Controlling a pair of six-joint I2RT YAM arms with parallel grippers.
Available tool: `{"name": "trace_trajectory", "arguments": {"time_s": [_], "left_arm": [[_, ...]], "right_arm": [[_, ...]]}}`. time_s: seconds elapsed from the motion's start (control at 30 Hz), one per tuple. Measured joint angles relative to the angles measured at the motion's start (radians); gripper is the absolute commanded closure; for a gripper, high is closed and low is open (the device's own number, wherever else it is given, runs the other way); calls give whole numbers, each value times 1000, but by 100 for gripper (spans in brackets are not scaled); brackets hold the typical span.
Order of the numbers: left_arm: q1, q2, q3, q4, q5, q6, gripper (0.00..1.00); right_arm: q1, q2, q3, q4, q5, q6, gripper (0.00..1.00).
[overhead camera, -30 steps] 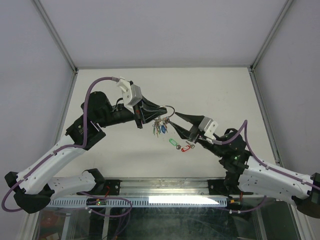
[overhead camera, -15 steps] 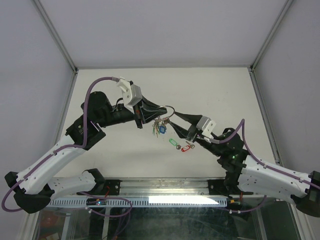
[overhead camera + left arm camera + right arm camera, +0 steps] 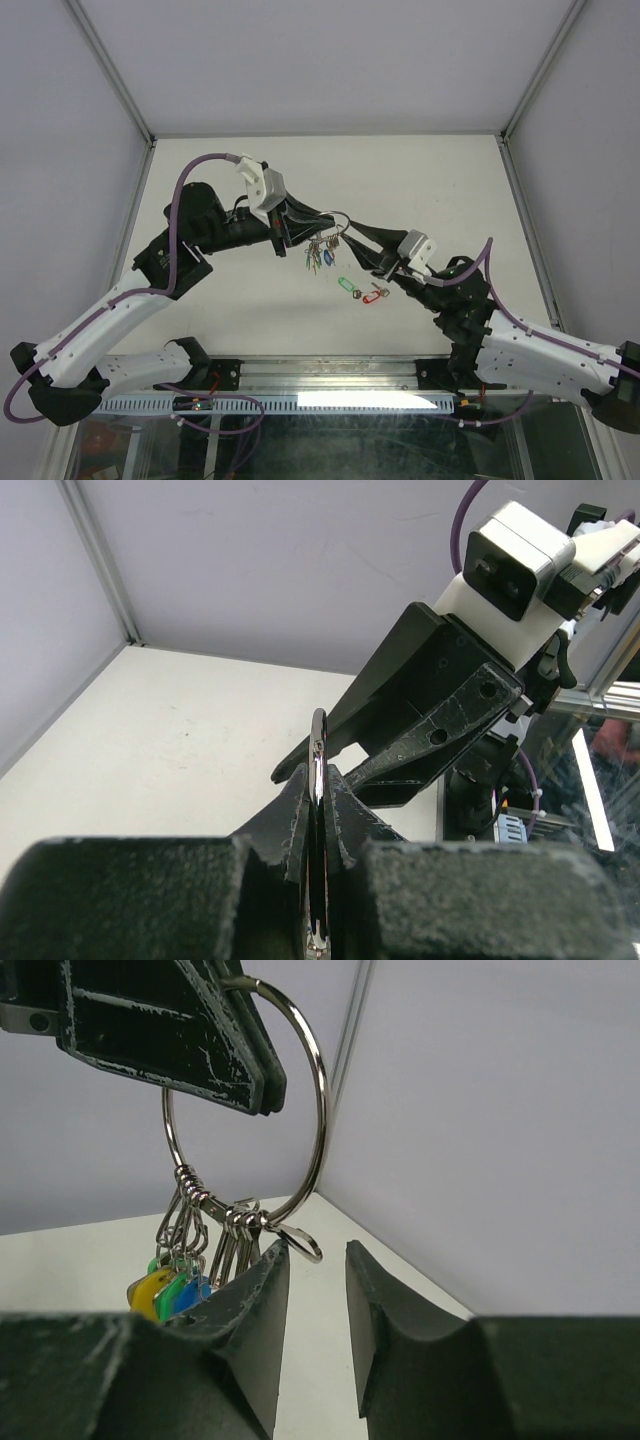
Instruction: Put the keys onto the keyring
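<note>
Keyring [image 3: 323, 1100] clamped edge-on in left gripper [image 3: 318, 785], raised off bench [image 3: 420, 180]. Right gripper [image 3: 315, 1250] close under keyring, jaws narrowly apart, nothing held. Keys [image 3: 362, 290] (green, red tags) lying below keyring. Risk: keyring twisted from clamp if hanging bunch is struck

surface: white table [image 3: 230, 320] | lying on it: keys [image 3: 362, 291], green and red tags | place: 5 o'clock of centre

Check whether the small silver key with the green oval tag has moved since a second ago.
No. The green-tagged silver key lies at the same spot on the white table, no nearer the metal rail along its near edge.
</note>
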Motion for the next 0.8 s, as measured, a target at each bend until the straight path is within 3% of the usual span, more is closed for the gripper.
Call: {"name": "trace_trajectory", "arguments": {"time_s": [0.57, 0.8], "left_arm": [[0, 8, 0, 0, 0, 0, 100], [0, 8, 0, 0, 0, 0, 100]], "right_arm": [[0, 53, 0, 10, -34, -5, 63], [0, 48, 0, 33, -34, -5, 65]]}}
